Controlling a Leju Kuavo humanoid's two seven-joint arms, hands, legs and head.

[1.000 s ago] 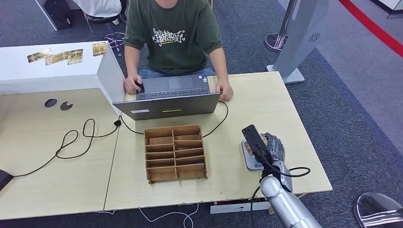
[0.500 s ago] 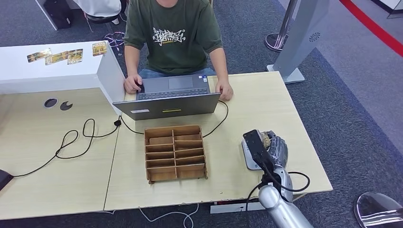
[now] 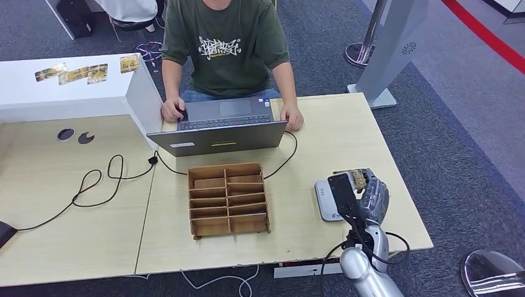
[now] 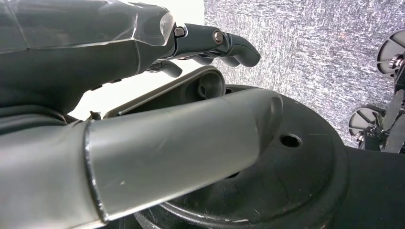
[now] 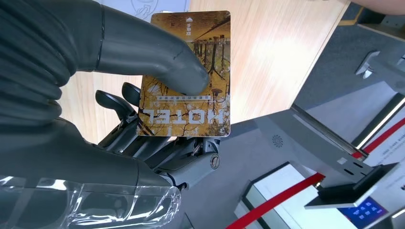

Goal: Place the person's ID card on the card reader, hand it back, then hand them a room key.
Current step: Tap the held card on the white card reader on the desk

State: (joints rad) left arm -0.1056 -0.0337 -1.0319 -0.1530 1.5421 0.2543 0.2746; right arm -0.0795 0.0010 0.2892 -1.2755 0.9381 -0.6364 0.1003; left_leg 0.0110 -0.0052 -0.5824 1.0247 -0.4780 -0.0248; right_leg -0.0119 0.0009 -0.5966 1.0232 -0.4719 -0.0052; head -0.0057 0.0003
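At the near right corner of the wooden surface (image 3: 347,133), the right hand (image 3: 369,197) grips a yellow-brown card (image 5: 187,75) printed HOTEL, pinned by the thumb against the curled fingers (image 5: 119,102) (its top edge peeks out above the hand in the head view). Just left of that hand lies the pale card reader (image 3: 325,199), flat on the surface, partly covered by the black camera block (image 3: 342,193) on the wrist. A dark cable (image 3: 387,238) loops beside the silver forearm.

Left of the reader sits a wooden compartment tray (image 3: 228,199), near the middle of the surface. Beyond it stands an open laptop (image 3: 220,129), its lid back toward the robot, and a person in a green shirt (image 3: 224,43) rests both hands at its keyboard. A black cord (image 3: 93,185) snakes across the left part of the surface toward the laptop. Far left, a white counter (image 3: 68,86) carries several cards (image 3: 86,73). Off to the far right stands a grey gate post (image 3: 396,49).

The left hand (image 4: 143,52) hangs with fingers lightly curled, holding nothing.
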